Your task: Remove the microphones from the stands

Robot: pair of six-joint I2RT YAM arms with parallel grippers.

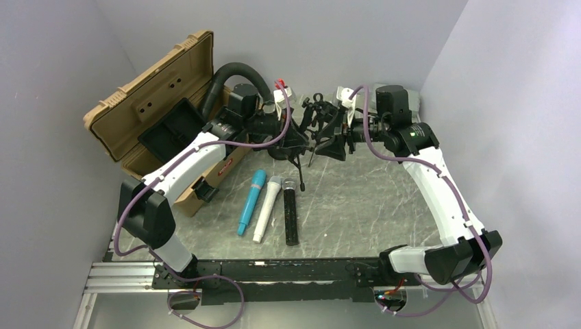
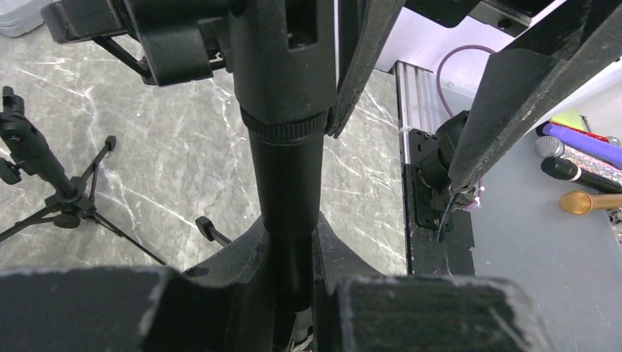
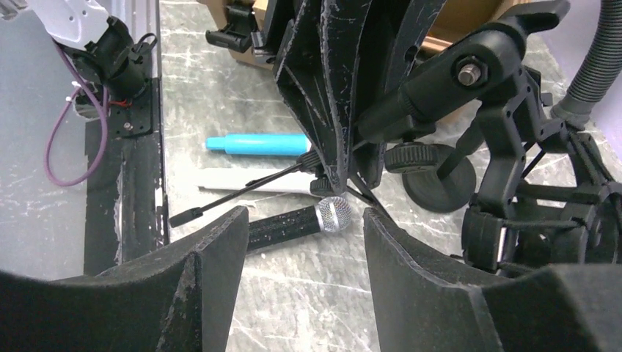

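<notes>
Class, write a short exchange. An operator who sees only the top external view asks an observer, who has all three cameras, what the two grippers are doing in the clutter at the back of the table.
Operator: From above it's a black tangle. Is the left gripper holding anything?
Observer: Yes. The left gripper is shut on a black shaft, just below a ridged collar.
Operator: And the right one?
Observer: The right gripper is open and empty.
Operator: Anything else I can't see?
Observer: Spare microphones lie on a grey surface past the rail.
</notes>
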